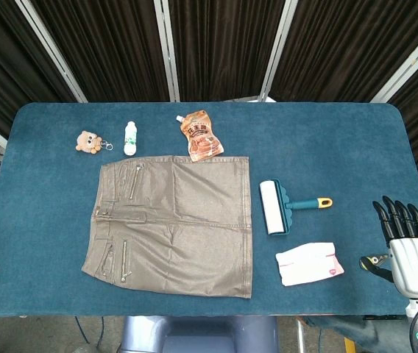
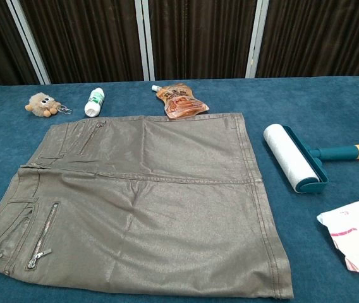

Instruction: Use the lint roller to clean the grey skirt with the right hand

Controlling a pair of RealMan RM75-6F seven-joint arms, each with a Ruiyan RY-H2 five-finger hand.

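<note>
Right hand (image 1: 409, 246) sits at the table's right edge in the head view, fingers extended and apart, holding nothing; it is well clear of the lint roller and does not appear in the chest view. Left hand: only a dark tip shows at the lower left edge of the head view, and its state cannot be determined.

Lint roller (image 1: 282, 205) lies on the blue table (image 1: 327, 140) just right of the grey skirt (image 1: 176, 224), apart from it. Its white roll points along the skirt's right hem; its teal handle with a yellow end extends to the right.

Skirt is spread flat at table centre, waistband to the left, zips showing.

Other items: a white tissue pack (image 1: 309, 262) near the roller on the side closer to the robot; a brown pouch (image 1: 201, 135) touching the skirt's far edge; a white bottle (image 1: 129, 137) and a plush keychain (image 1: 89, 142) beyond the skirt's far left corner.
</note>
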